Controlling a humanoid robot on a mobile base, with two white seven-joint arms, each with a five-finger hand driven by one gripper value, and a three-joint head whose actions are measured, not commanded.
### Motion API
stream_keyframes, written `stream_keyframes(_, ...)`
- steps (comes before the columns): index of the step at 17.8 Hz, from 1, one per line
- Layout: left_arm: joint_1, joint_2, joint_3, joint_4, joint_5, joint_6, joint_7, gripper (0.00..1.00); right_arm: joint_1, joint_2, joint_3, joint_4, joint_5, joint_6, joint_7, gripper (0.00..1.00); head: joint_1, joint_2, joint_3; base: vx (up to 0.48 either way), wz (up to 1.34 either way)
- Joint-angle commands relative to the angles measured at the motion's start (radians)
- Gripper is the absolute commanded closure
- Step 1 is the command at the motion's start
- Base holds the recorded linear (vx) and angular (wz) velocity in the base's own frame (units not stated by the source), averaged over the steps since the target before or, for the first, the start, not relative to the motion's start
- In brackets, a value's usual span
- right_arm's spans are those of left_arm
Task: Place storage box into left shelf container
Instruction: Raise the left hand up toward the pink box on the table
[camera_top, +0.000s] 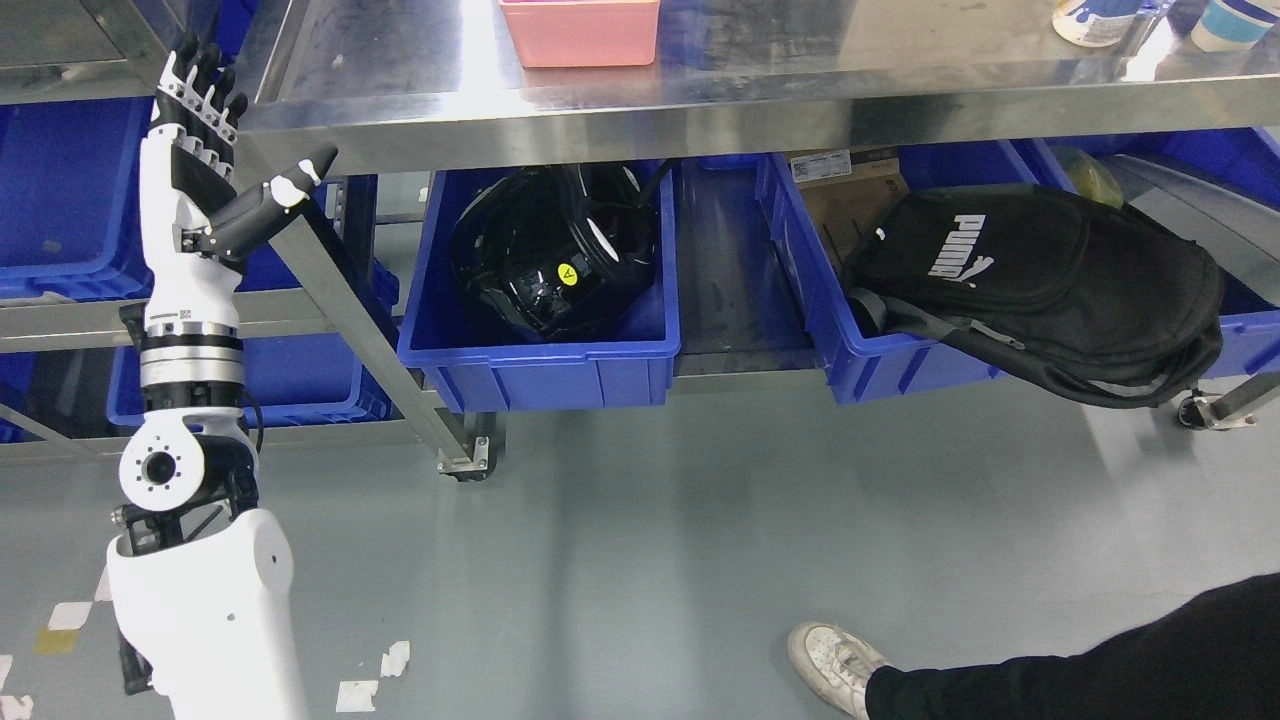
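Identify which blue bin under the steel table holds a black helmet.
The middle blue bin, just right of the table leg, holds the black helmet. The blue bin to its right holds a black backpack and cardboard instead.

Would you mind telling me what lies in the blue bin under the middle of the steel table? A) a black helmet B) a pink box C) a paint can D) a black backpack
A: the blue bin under the middle of the steel table holds a glossy black helmet with a small yellow sticker, while the backpack rests on the bin to its right.
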Motion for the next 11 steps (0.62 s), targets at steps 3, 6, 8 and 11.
stream_keyframes(3,-0.025,0.018,-0.014,0.012,-0.003,0.004,-0.003,0.0,-0.018,-0.017,0.0,-0.017,0.0,0.0,0.0,0.01,0.0,0.0,0.0,0.024,-0.08)
stream_keyframes(6,-0.117,0.018,-0.016,0.044,-0.006,0.004,-0.055,0.0,-0.018,-0.017,0.0,-0.017,0.0,0.0,0.0,0.01,0.0,0.0,0.0,0.042,-0.11)
stream_keyframes(8,-0.215,0.089,-0.036,0.096,-0.063,0.004,-0.135,0.0,-0.018,-0.017,0.0,-0.017,0.0,0.0,0.0,0.01,0.0,0.0,0.0,0.044,-0.13)
stream_keyframes(11,-0.332,0.216,-0.102,0.169,-0.161,0.01,-0.302,0.01,-0.018,-0.017,0.0,-0.017,0.0,0.0,0.0,0.01,0.0,0.0,0.0,0.055,-0.13)
